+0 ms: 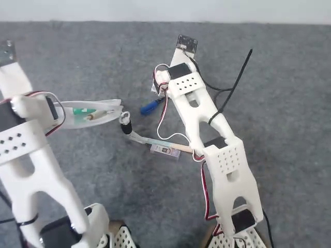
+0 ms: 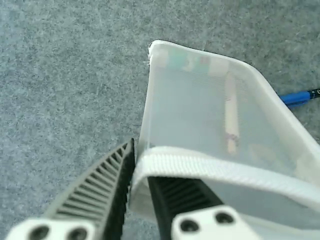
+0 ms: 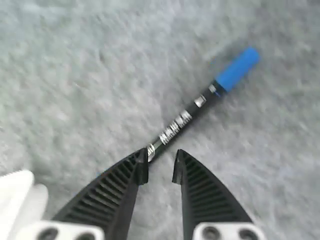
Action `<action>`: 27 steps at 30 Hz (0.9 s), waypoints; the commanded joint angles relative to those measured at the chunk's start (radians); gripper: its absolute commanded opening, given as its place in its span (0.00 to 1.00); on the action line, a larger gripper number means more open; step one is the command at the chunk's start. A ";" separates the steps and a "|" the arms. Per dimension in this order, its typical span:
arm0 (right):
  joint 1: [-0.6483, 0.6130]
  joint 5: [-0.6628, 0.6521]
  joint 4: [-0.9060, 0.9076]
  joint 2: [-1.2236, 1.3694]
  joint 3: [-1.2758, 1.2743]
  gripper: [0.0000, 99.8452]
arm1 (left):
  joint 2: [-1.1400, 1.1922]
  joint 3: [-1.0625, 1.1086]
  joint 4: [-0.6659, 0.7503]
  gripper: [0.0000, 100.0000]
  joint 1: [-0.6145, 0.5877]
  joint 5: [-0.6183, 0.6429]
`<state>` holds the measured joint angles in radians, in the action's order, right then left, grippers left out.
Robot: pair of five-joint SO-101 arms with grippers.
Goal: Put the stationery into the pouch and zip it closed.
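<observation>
Left wrist view: translucent pouch [image 2: 200, 115] in ribbed blk claw [image 2: 141, 162].

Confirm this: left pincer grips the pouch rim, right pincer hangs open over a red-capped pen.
Wrong cap colour: the right wrist view shows a blue-capped pen. The left pincer grips the pouch rim, the right pincer hangs open over that pen.
</observation>
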<state>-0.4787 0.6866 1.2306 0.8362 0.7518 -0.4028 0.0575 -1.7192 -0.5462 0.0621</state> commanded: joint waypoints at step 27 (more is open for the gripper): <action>-0.030 -0.051 -0.064 0.099 0.028 0.09 | -0.015 -0.031 0.005 0.01 -0.011 -0.008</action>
<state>-0.4987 0.6483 1.1477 0.9375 0.7534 -0.4028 0.0575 -1.7192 -0.5462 0.0621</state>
